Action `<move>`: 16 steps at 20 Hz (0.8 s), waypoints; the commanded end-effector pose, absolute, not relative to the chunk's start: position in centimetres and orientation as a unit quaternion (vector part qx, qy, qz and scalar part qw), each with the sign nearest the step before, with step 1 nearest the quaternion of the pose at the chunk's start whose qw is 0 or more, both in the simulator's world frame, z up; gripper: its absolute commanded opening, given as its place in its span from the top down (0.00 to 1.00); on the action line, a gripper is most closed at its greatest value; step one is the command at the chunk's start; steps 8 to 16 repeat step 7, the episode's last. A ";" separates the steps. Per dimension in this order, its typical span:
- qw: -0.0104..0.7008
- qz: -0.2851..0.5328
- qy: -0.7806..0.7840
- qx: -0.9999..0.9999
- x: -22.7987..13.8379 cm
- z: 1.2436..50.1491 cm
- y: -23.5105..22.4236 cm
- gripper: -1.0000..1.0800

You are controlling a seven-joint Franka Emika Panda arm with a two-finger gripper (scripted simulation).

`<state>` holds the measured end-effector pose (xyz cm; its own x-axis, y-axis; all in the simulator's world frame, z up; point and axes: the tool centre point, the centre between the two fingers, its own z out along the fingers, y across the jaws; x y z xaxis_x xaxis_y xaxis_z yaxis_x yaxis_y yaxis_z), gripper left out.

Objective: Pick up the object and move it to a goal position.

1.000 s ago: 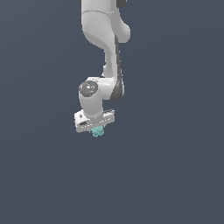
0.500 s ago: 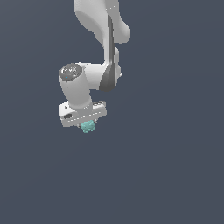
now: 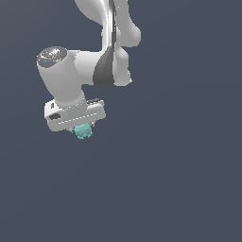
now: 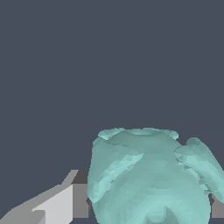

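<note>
The object is a small teal lumpy blob (image 3: 84, 131), held under the white gripper (image 3: 84, 127) of the arm, which hangs in the upper half of the exterior view, toward its left. The gripper is shut on the blob, whose lower part sticks out below the hand; the fingers are mostly hidden behind it. In the wrist view the blob (image 4: 148, 177) fills the lower right of the picture, with one grey-and-white finger (image 4: 61, 201) pressed against its side. The blob is lifted, with nothing touching it from below.
A plain dark blue-grey background surrounds the arm in both views. The white arm links (image 3: 108, 56) rise above the gripper out of the exterior view's top. No other objects, containers or edges show.
The arm has carried the blob toward the exterior view's left and slightly up, and it now looks larger in the picture. The gripper stays shut on the blob throughout.
</note>
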<state>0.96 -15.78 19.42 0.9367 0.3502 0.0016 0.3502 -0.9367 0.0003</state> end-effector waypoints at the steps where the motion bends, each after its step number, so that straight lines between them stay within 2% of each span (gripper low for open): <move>1: 0.000 0.000 -0.178 -0.984 1.1 20.2 -16.2 1.00; 16: 0.000 0.000 -0.178 -0.984 1.4 20.5 -16.4 1.00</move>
